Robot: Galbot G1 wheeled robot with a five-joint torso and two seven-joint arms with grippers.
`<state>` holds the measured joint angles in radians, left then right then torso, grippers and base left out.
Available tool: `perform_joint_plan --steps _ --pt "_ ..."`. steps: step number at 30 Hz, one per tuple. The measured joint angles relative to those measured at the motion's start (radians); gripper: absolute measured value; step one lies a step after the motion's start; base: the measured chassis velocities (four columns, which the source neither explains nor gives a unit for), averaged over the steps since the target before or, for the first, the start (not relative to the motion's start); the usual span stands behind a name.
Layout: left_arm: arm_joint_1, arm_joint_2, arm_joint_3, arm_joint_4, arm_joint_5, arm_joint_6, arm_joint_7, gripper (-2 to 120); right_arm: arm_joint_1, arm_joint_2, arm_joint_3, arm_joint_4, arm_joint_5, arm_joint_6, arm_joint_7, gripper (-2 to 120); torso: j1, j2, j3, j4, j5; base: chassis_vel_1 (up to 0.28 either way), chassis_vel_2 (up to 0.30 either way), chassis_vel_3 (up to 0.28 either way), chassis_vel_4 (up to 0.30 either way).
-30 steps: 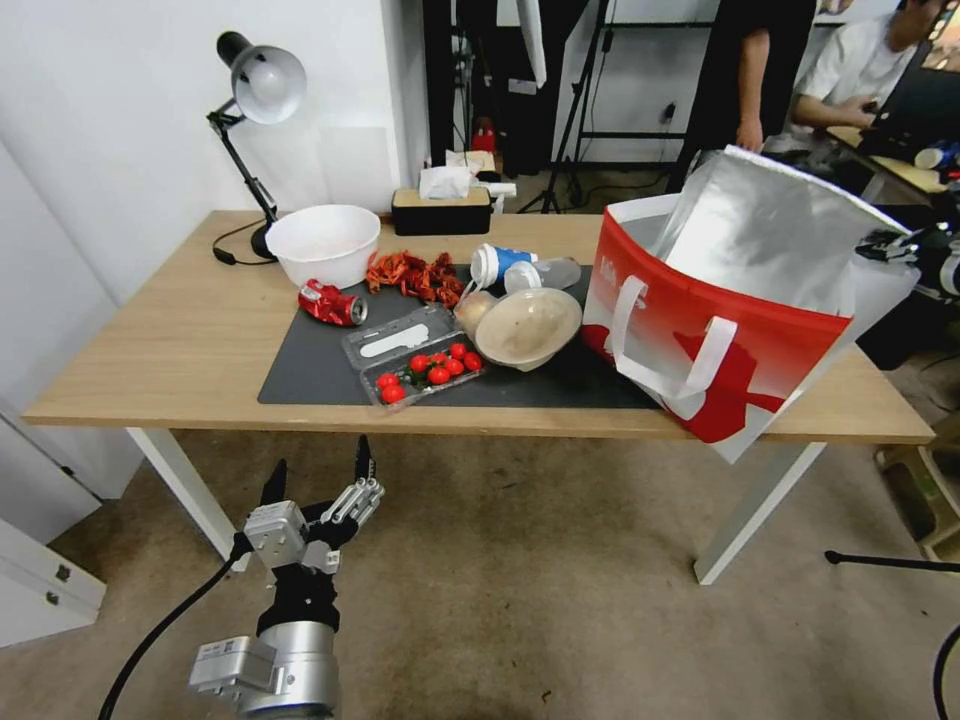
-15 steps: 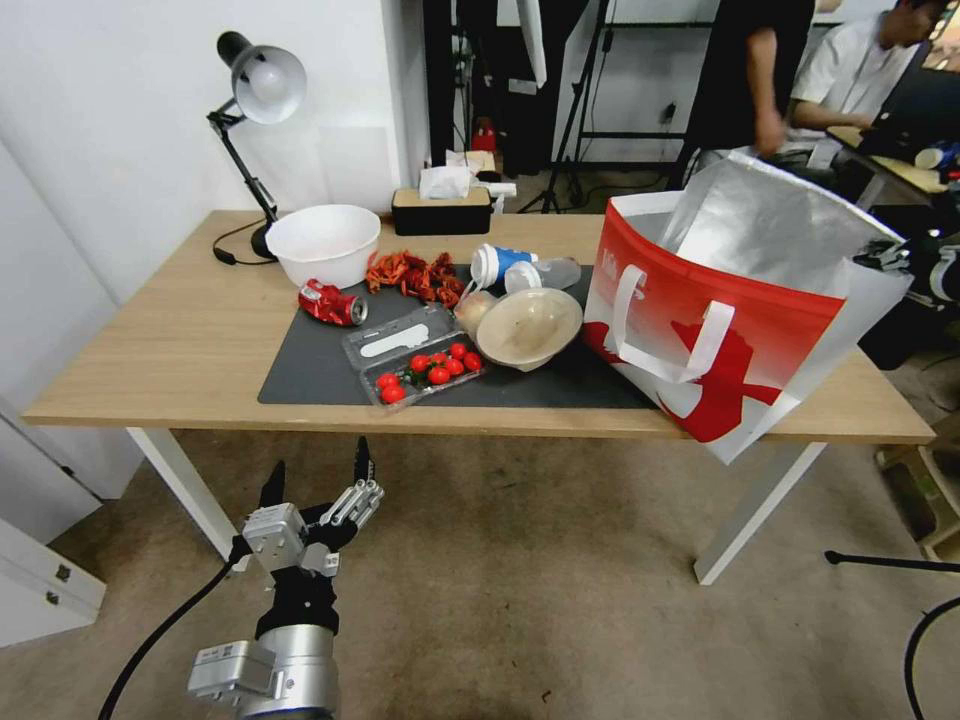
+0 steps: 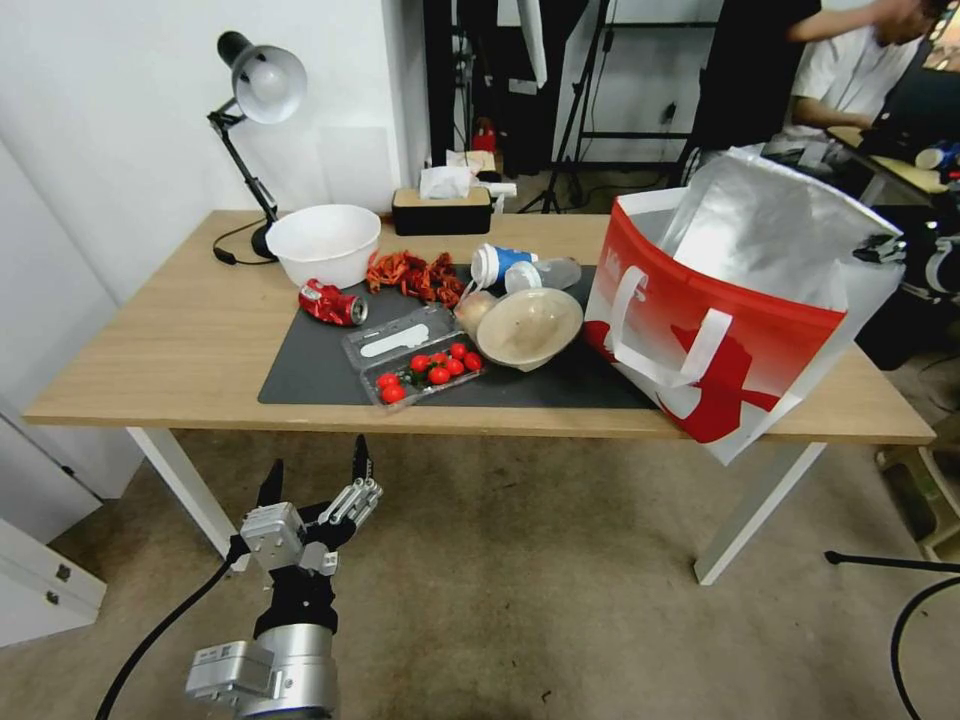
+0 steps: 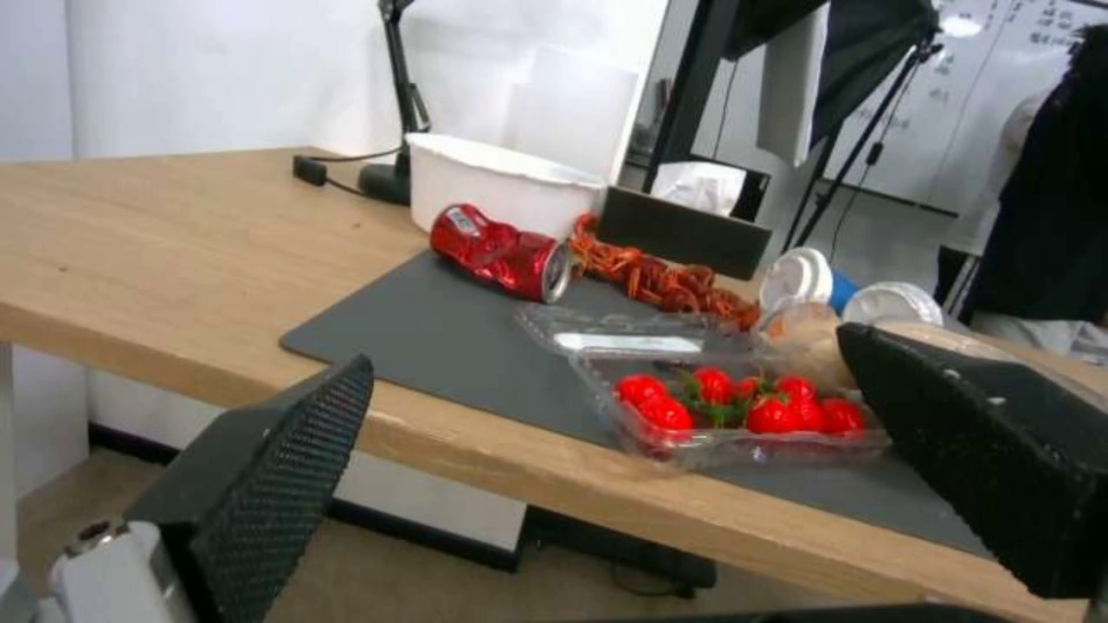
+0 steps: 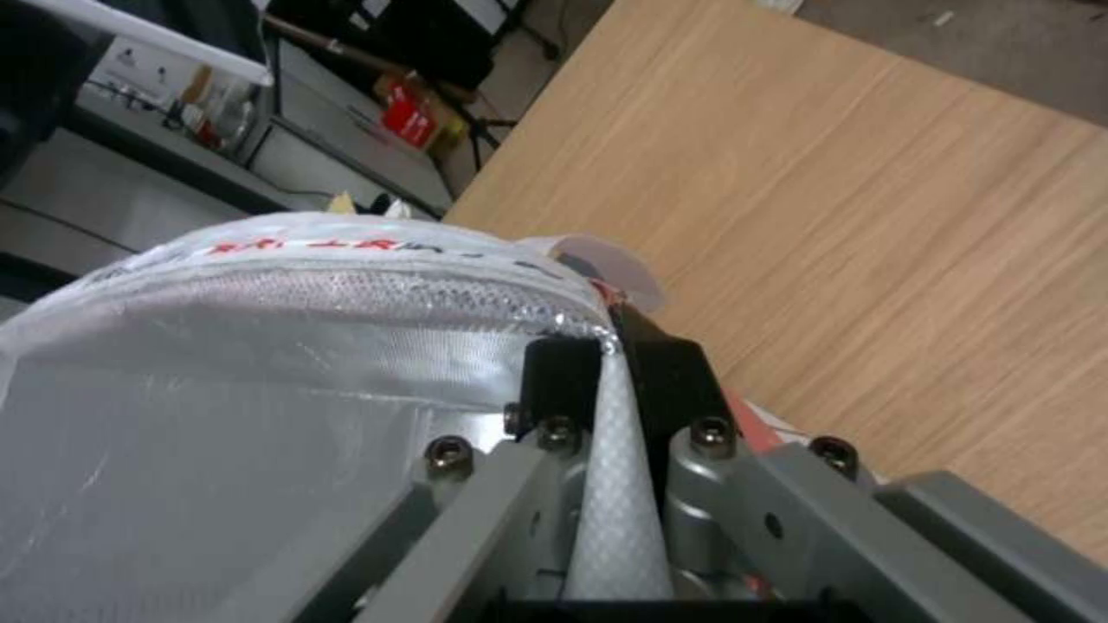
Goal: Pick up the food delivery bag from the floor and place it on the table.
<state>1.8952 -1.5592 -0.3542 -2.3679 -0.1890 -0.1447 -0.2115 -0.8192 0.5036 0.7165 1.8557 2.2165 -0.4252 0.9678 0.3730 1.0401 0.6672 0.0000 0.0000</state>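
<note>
1. The food delivery bag (image 3: 735, 310) is being held tilted over the right end of the table (image 3: 180, 340), its lower red corner hanging past the front edge and its near side resting on, or just above, the wood and the edge of the dark mat (image 3: 310, 375); which of the two cannot be told.
2. The bag's white woven rim is being pinched by the right gripper (image 5: 612, 363), with both black fingers (image 5: 557, 368) closed on the fabric; in the head view this gripper (image 3: 880, 250) is seen at the bag's far upper corner.
3. The left gripper (image 3: 315, 480) is being kept low in front of the table, above the floor (image 3: 560, 600), with its fingers spread and nothing between them.
4. The lift from the carpet is judged done, since the bag is off the floor and at table height.
5. What is judged left: the bag is still to be brought fully onto the tabletop, stood flat and released.
6. The bowl (image 3: 528, 325) and the tomato tray (image 3: 425, 372) are lying just beside the bag, so little free room is being left on that side.
</note>
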Motion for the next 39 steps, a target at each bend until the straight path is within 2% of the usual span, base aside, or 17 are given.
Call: perform_joint_plan --steps 7,19,39 --pt "0.001 0.001 0.000 0.000 -0.001 -0.001 0.000 100 0.018 0.004 -0.024 -0.018 -0.030 0.007 -0.048 0 0.000 0.000 0.000 -0.0002 0.0001 0.000 0.000 0.000 0.000" --pt "0.002 0.002 -0.001 0.000 -0.003 -0.001 0.000 100 0.144 0.034 -0.147 -0.071 -0.119 0.027 -0.103 0 0.000 0.000 0.000 0.0000 0.0001 0.000 0.000 0.000 0.000" --pt "0.004 0.002 0.000 0.003 -0.004 -0.004 0.000 100 0.206 0.061 -0.210 -0.141 -0.178 0.028 -0.141 0 0.000 0.000 0.000 0.0000 0.0000 0.000 0.000 0.000 0.000"
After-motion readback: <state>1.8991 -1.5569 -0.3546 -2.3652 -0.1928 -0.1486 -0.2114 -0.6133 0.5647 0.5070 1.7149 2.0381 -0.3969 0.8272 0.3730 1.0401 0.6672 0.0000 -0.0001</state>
